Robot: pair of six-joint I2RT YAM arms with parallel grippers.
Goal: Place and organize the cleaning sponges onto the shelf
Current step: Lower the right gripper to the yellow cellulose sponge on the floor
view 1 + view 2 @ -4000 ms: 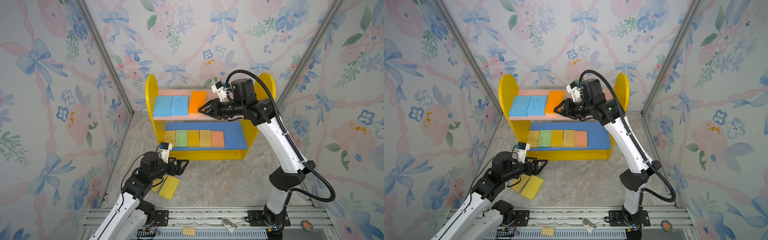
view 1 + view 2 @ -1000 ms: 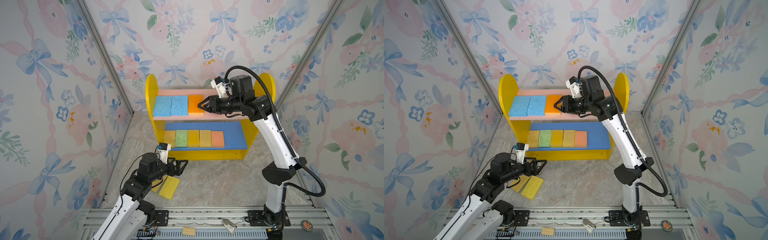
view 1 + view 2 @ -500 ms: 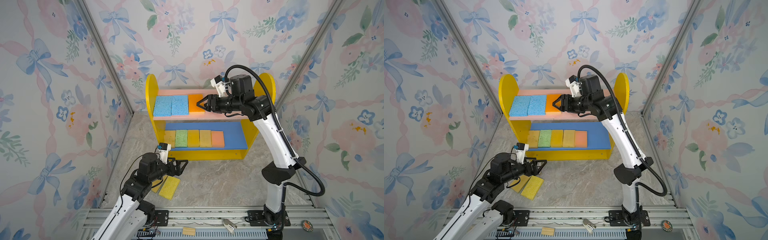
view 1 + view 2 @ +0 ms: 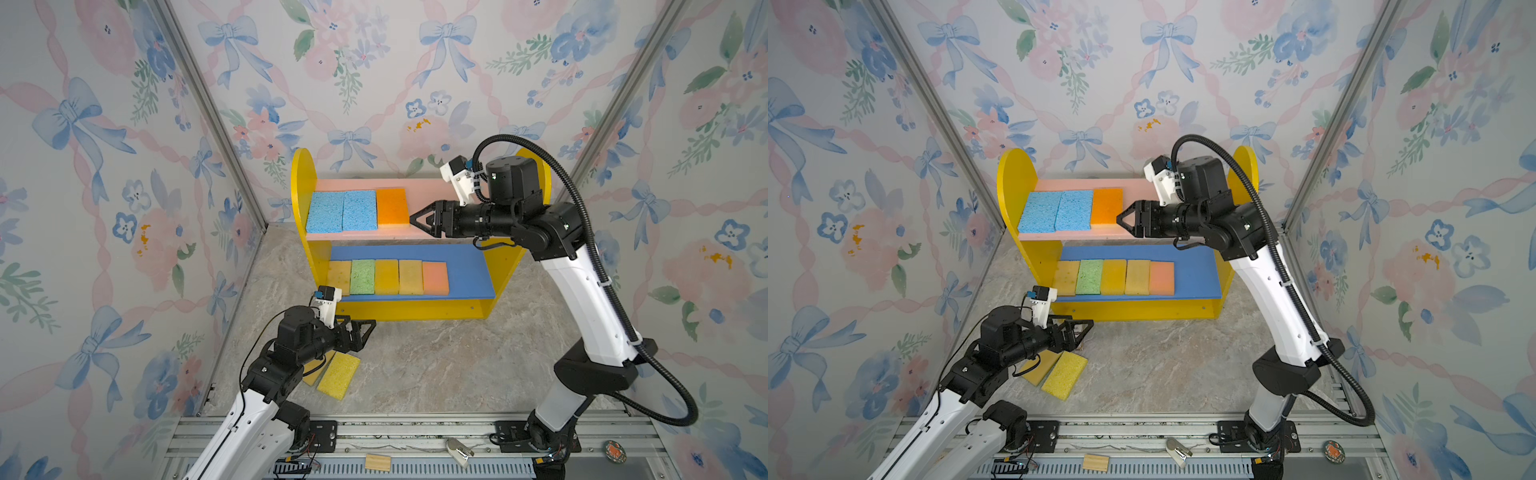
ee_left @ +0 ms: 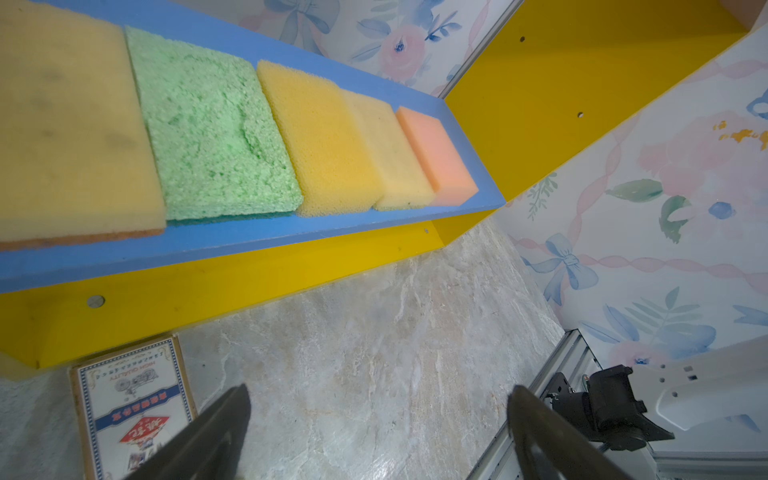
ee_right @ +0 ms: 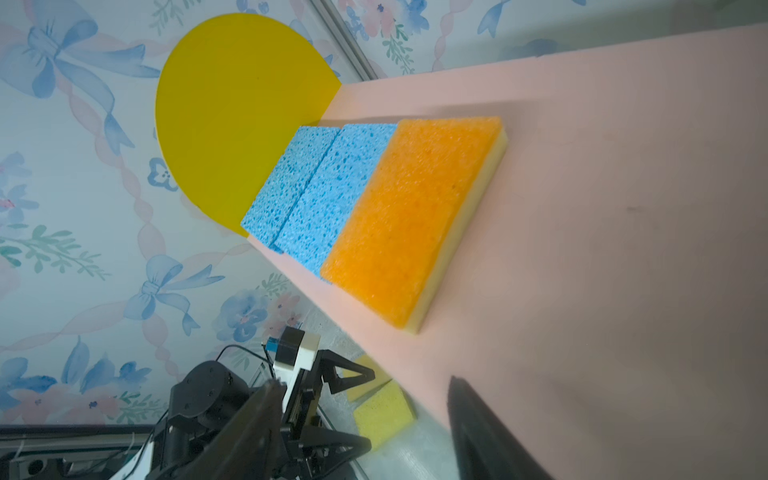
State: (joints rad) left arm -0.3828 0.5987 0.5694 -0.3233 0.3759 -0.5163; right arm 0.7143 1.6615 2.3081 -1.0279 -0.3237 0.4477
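The left pincer [image 4: 368, 329] hovers low over the worktop [image 4: 436, 365], jaws wide and empty. Under its arm lie two loose sponges: a mustard sponge [image 4: 312, 376], partly hidden, and a yellow sponge [image 4: 338, 376] right beside it. A printed card box [image 5: 133, 409] lies at the foot of the shelf [image 4: 300, 187] (only the left wrist view shows it). The pink upper board [image 4: 424, 195] carries two blue sponges [image 4: 325, 212] and an orange sponge [image 4: 392, 206] side by side. The blue lower board [image 4: 469, 270] holds a row of five sponges [image 4: 386, 276]. The right pincer [image 4: 415, 219] sits over the upper board near the orange sponge, not touching it, jaws apart and gripping nothing.
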